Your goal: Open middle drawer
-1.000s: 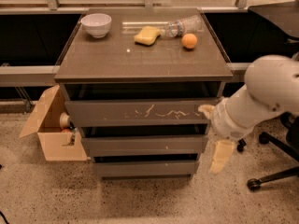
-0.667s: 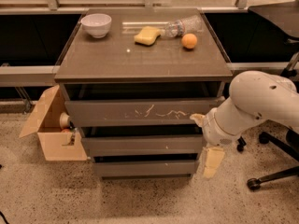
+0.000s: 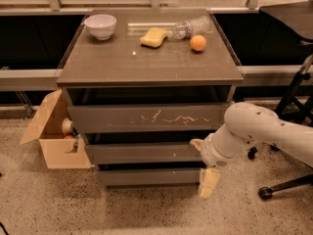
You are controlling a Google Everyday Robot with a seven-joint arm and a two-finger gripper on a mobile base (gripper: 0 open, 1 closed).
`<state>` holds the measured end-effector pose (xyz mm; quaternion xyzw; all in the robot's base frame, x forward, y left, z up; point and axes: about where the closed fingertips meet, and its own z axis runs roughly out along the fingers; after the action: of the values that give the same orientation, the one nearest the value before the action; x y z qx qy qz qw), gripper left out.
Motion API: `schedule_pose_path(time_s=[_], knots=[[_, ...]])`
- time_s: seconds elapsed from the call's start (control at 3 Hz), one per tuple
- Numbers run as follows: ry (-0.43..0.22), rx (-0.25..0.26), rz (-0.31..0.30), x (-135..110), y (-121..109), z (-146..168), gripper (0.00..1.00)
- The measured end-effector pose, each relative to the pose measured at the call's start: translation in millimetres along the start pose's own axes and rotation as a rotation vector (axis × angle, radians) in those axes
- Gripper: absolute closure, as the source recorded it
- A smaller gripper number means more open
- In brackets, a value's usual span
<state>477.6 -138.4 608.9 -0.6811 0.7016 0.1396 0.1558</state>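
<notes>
The middle drawer (image 3: pixel 142 153) is a plain grey-brown front with a tiny white speck, closed, between the scratched top front (image 3: pixel 146 117) and the smaller bottom front (image 3: pixel 146 176). My gripper (image 3: pixel 202 163) is at the right end of the drawer stack, on a white arm (image 3: pixel 254 129) that comes in from the right. It is open. One cream finger (image 3: pixel 196 144) sits at the middle drawer's upper right corner. The other finger (image 3: pixel 209 182) hangs down in front of the bottom drawer's right end.
On the cabinet top (image 3: pixel 98 62) are a white bowl (image 3: pixel 100 25), a yellow sponge (image 3: pixel 153 36), a lying plastic bottle (image 3: pixel 190 28) and an orange (image 3: pixel 198 42). An open cardboard box (image 3: pixel 54 136) stands at the left. Office chair legs (image 3: pixel 286 182) are at the right.
The arm has moved left and lower, bringing the gripper from beside the cabinet to the right end of the middle drawer. The drawers have not moved.
</notes>
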Motion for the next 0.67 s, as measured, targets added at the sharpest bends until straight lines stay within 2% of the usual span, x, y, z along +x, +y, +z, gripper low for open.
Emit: schedule_pose_path(time_s=[0.33,0.67], knots=[[0.000,0.000,0.000,0.3,0.0,0.5,0.00],[0.053,0.026,-0.034,37.7,-21.7,33.5,0.00]])
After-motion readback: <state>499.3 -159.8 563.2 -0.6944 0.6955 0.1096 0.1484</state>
